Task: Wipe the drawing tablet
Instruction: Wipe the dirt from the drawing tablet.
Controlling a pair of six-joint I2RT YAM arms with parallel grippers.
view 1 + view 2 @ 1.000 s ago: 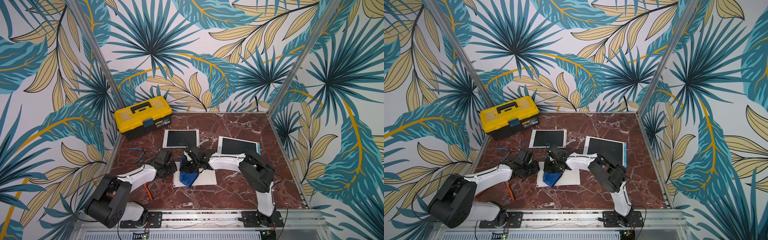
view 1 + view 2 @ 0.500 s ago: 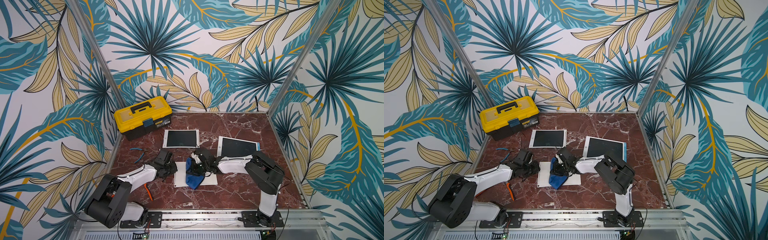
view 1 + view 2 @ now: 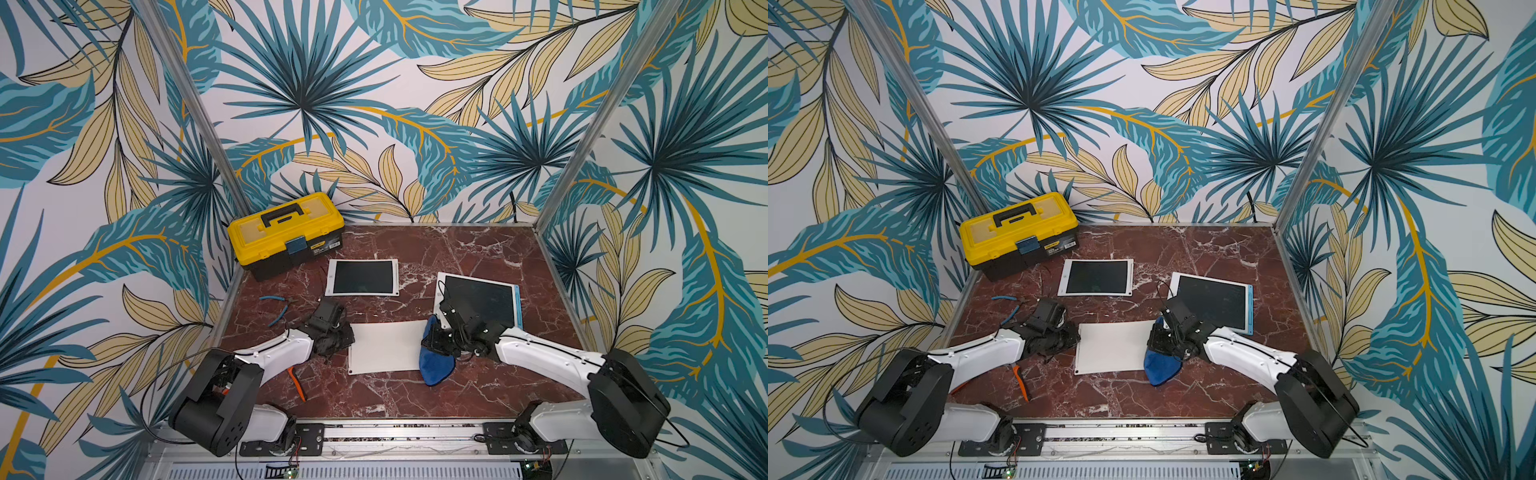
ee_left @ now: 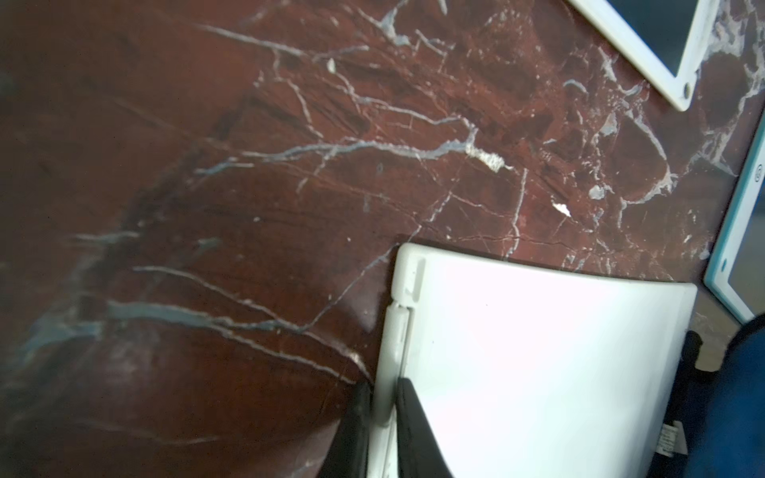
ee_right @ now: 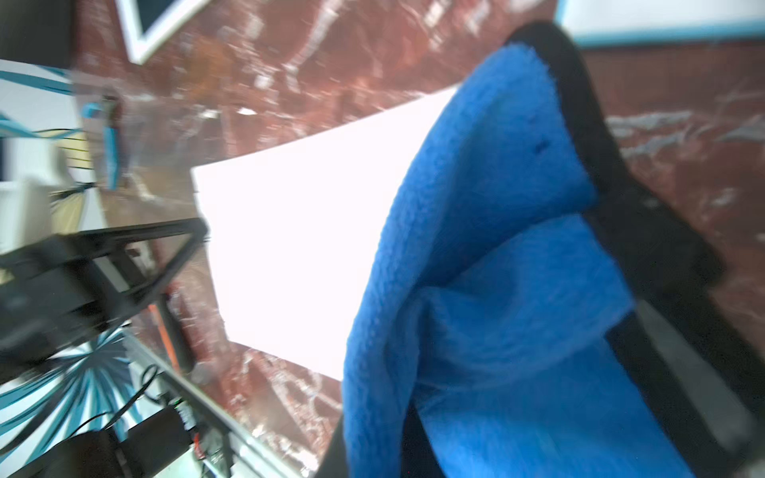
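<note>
The smooth white rectangular drawing tablet [image 3: 384, 347] lies mid-table; left gripper [image 4: 383, 395] pinches its 9 o'clock rim. At 3 o'clock, right gripper [image 3: 436, 340] clamps a fuzzy blue microfibre cloth [image 3: 434, 368], seemingly touching the tablet's edge. Veined red marble tabletop [image 3: 457, 249]; palm-leaf wallpaper [image 3: 374, 104] on three sides.

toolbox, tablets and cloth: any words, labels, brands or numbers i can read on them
No text here can be read.
Yellow toolbox: label strip on its front, too small to read.
Blue cloth: white tag with dark print, too blurred to read.
Teal-edged tablet: small round mark on its frame, not legible.
White tablet: plain surface, no text seen.
</note>
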